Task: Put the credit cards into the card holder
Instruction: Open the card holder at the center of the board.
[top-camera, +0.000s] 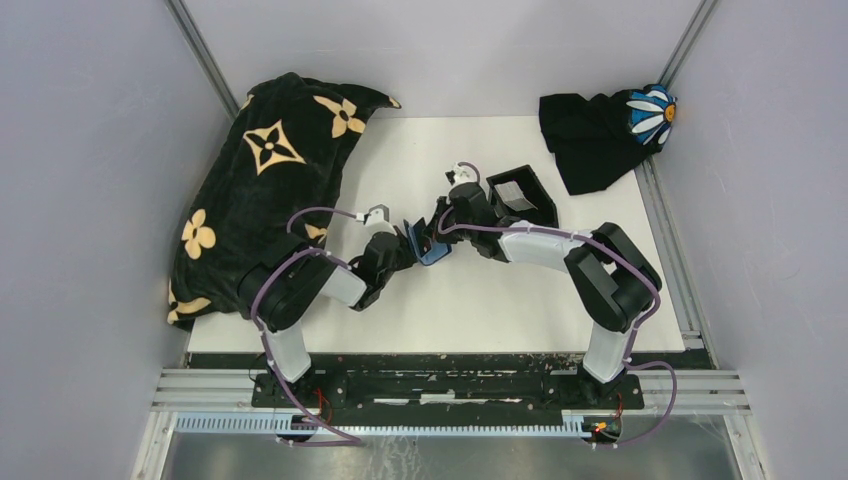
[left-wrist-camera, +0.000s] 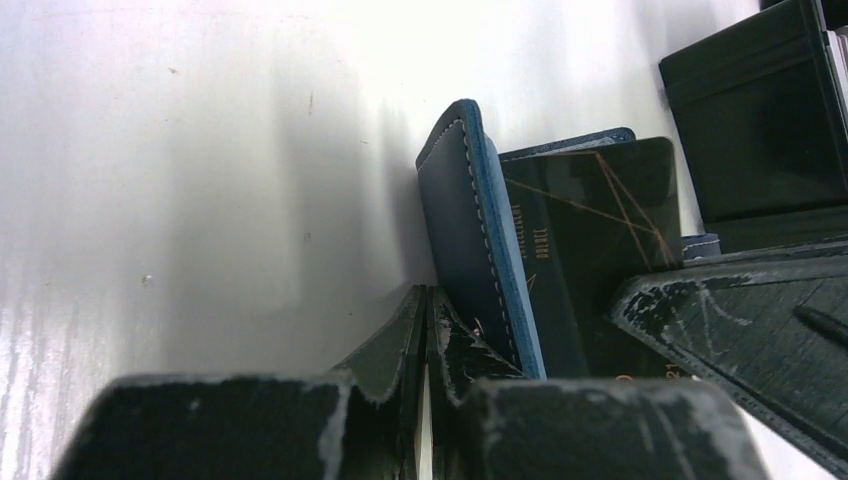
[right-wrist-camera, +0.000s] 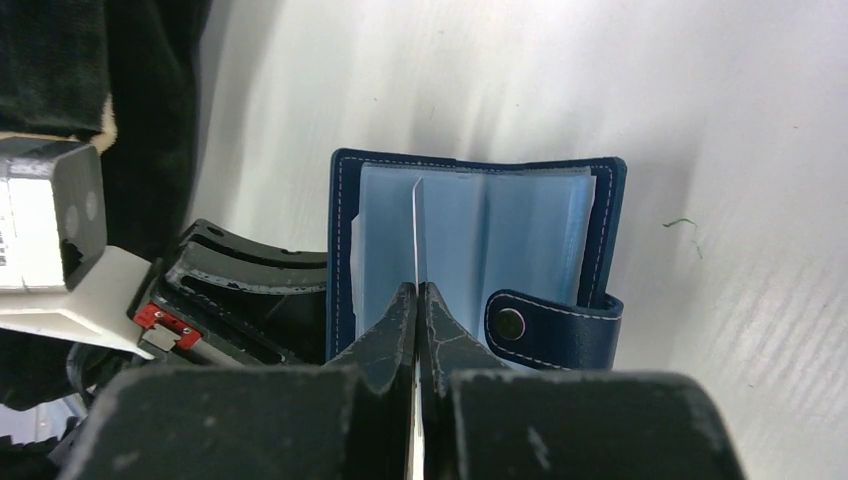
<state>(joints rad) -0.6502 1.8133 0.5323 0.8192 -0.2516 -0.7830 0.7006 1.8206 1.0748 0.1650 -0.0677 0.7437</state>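
The navy card holder (top-camera: 431, 250) is propped open mid-table between both grippers. In the right wrist view its light blue inside (right-wrist-camera: 520, 225) faces me, with the snap tab (right-wrist-camera: 555, 325) at lower right. My right gripper (right-wrist-camera: 416, 288) is shut on a thin credit card (right-wrist-camera: 415, 215), seen edge-on against the blue pockets. The left wrist view shows that card (left-wrist-camera: 600, 235) as dark with fine gold lines, behind the navy cover (left-wrist-camera: 465, 225). My left gripper (left-wrist-camera: 428, 292) is shut on nothing, against the outside of the holder's cover. More cards (top-camera: 512, 193) lie in the black tray (top-camera: 540, 183).
A black cloth with tan flowers (top-camera: 260, 190) is heaped along the table's left side. Another black cloth with a daisy print (top-camera: 600, 135) lies at the back right corner. The black tray (left-wrist-camera: 760, 130) stands just behind the right gripper (top-camera: 442, 230).
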